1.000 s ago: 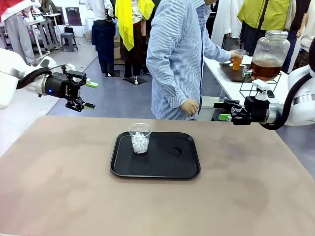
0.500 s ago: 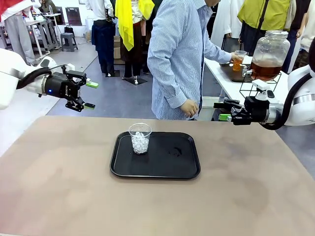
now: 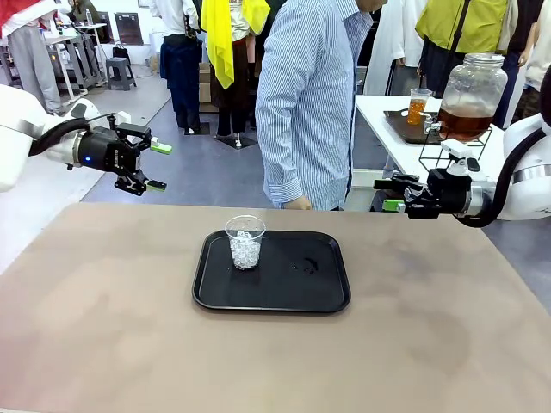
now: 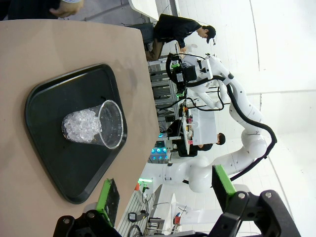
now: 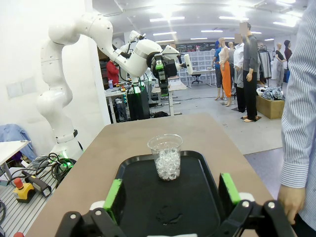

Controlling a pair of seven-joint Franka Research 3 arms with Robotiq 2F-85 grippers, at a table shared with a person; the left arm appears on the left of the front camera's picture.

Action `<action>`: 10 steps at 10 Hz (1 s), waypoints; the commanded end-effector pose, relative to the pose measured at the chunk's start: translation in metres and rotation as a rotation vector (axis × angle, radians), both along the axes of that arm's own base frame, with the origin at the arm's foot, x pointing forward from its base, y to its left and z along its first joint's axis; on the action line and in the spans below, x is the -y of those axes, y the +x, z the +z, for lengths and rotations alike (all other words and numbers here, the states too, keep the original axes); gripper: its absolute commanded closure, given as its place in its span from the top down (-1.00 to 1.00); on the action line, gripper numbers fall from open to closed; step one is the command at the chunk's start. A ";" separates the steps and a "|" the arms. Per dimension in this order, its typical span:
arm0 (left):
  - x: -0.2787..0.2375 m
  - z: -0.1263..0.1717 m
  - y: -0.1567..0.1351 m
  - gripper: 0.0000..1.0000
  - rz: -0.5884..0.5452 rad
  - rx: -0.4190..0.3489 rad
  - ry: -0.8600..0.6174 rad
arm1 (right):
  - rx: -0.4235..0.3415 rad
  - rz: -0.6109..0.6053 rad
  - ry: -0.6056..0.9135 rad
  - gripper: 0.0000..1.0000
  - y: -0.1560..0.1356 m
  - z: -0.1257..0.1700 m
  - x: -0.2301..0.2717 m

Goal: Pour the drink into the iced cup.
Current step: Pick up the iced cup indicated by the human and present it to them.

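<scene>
1. Standing upright on one black tray (image 3: pixel 284 288), toward its left end: one iced cup (image 3: pixel 245 243), clear, with ice cubes in its lower part; the tray lies on one brown table (image 3: pixel 103 327).
2. One drink (image 3: pixel 417 110), amber, in one small clear cup on a white side table (image 3: pixel 379 114) at the far right, well apart from the iced cup; one large glass jar (image 3: pixel 472 95) of amber liquid near it.
3. One left gripper (image 3: pixel 160 166): fingers spread, holding nothing; above the table's far left edge.
4. One right gripper (image 3: pixel 387 194): fingers spread, holding nothing; above the table's far right part.
5. One person in a striped shirt (image 3: pixel 310 103) at the far edge; one hand (image 3: pixel 299 204) hanging low.
</scene>
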State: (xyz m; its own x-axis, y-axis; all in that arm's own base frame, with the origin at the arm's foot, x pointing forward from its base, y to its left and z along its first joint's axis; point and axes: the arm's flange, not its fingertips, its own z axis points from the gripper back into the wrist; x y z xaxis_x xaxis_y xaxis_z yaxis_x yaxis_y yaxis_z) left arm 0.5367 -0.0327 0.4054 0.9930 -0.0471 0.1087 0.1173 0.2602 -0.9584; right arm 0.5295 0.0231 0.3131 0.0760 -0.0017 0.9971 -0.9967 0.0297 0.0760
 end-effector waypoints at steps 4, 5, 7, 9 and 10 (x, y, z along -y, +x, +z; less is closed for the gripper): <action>0.000 0.001 0.000 1.00 0.000 0.002 -0.001 | -0.006 0.011 -0.004 1.00 0.003 0.005 -0.001; 0.000 0.001 0.000 1.00 0.000 0.002 -0.001 | -0.006 0.011 -0.004 1.00 0.003 0.005 -0.001; 0.000 0.001 0.000 1.00 0.000 0.002 -0.001 | -0.006 0.011 -0.004 1.00 0.003 0.005 -0.001; 0.000 0.001 0.000 1.00 0.000 0.002 -0.001 | -0.006 0.011 -0.004 1.00 0.003 0.005 -0.001; 0.000 0.001 0.000 1.00 0.000 0.002 -0.001 | -0.006 0.011 -0.004 1.00 0.003 0.005 -0.001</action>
